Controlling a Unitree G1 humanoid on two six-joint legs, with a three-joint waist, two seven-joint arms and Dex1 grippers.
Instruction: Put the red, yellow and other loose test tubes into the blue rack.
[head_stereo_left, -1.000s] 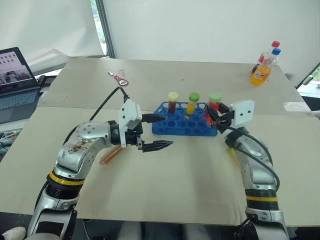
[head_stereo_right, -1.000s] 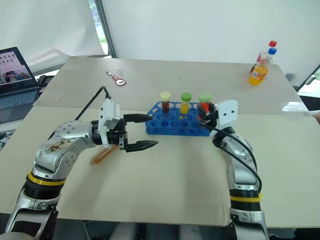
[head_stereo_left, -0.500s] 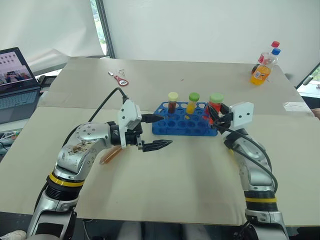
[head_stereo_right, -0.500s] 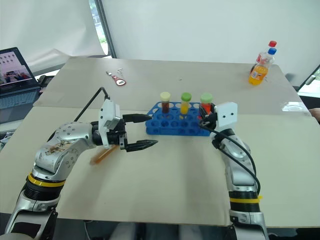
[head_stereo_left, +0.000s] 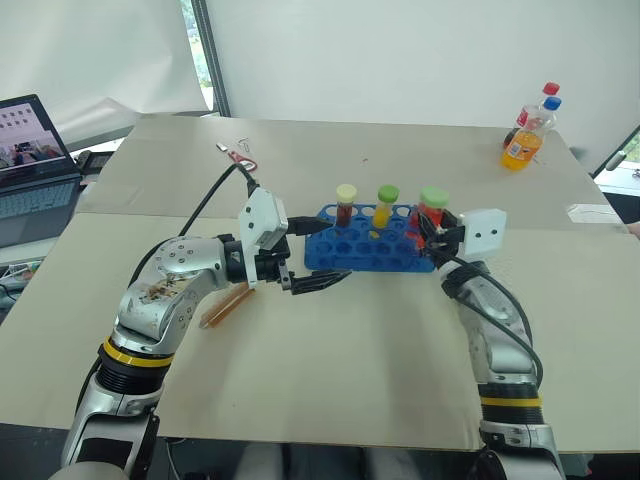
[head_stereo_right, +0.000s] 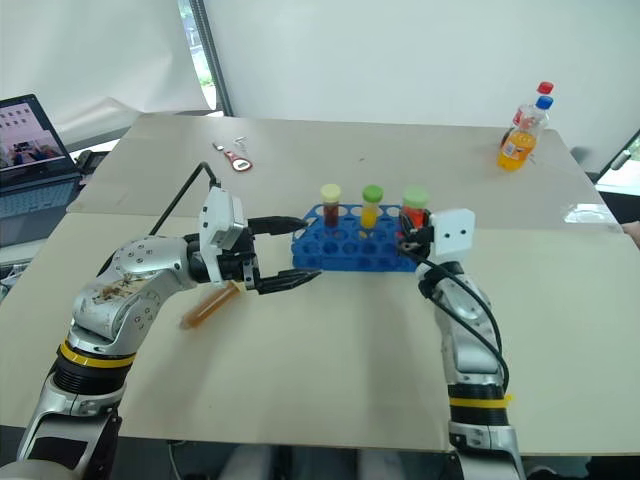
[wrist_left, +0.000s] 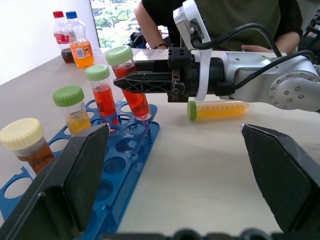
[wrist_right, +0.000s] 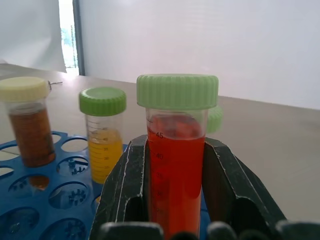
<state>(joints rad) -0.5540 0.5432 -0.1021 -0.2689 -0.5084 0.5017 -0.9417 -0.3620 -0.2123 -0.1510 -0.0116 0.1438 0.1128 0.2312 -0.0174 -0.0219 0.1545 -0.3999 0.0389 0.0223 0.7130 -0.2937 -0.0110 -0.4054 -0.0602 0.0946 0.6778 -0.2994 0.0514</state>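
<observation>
The right gripper (wrist_right: 176, 200) clamps a red test tube (wrist_right: 176, 185) over the blue rack (head_stereo_left: 365, 252); the left gripper (head_stereo_left: 318, 255) is spread wide, empty.

Blue rack (head_stereo_left: 368, 254), several tubes, orange bottle (head_stereo_left: 524, 146)

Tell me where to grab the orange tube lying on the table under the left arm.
Take the orange tube around the middle of its barrel, coming straight down from above. It lies flat on the table at a slant, so turn the open left pincer until its fingers straddle the tube across its length. Its far end is hidden beneath the arm.
</observation>
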